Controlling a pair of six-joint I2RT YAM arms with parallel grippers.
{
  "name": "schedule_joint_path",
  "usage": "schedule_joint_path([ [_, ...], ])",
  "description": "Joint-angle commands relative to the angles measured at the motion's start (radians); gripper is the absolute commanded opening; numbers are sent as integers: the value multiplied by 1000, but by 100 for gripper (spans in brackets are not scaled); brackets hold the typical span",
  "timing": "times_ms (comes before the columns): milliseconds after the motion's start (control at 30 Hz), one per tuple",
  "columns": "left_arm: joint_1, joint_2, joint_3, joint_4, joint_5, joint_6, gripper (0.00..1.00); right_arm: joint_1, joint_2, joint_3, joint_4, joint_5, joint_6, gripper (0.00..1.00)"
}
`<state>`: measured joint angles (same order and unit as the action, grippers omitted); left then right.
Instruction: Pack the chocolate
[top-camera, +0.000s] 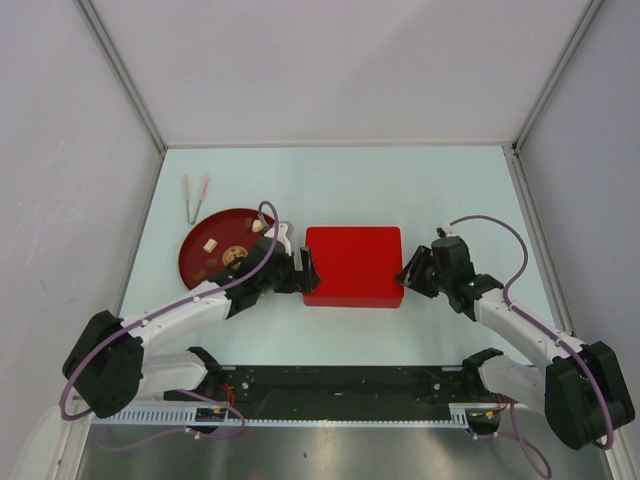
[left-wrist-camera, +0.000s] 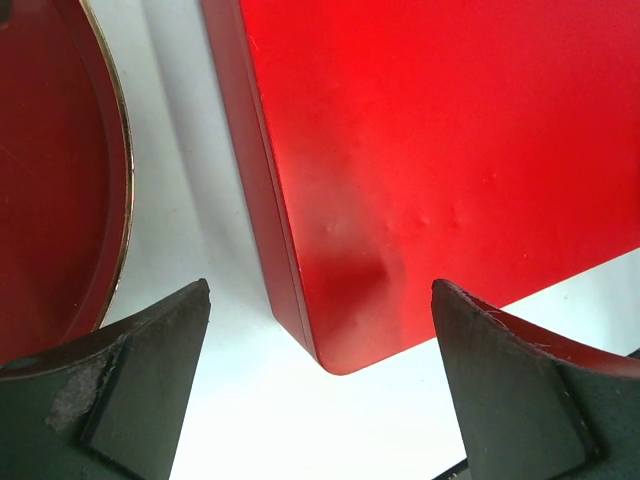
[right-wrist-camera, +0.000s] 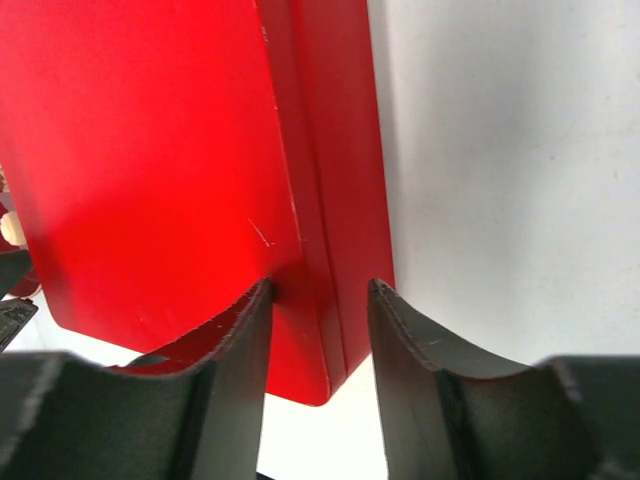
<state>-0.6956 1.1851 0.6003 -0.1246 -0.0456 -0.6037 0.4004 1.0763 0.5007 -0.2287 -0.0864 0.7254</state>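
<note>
Left jaws wide open, right jaws straddling red box (top-camera: 352, 265) rim, grip unclear; chocolate (top-camera: 209, 245) looks light, crushable: pinch gently by sides.

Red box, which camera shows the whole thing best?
The top external view: the whole red box shows, all four edges. The left wrist view shows only one corner, and the right wrist view only the near part, close up.
</note>
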Motion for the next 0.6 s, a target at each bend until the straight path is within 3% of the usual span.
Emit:
schedule_joint_path([
  [0,-5,-27,3,5,-13,-16,95,3,77,-68,-231,162,-57,43],
  [267,11,22,99,3,-46,42,93,-5,34,-27,-108,99,-93,44],
  [567,100,217,297,23,-45,139,93,-97,233,160,110,47,-172,49],
])
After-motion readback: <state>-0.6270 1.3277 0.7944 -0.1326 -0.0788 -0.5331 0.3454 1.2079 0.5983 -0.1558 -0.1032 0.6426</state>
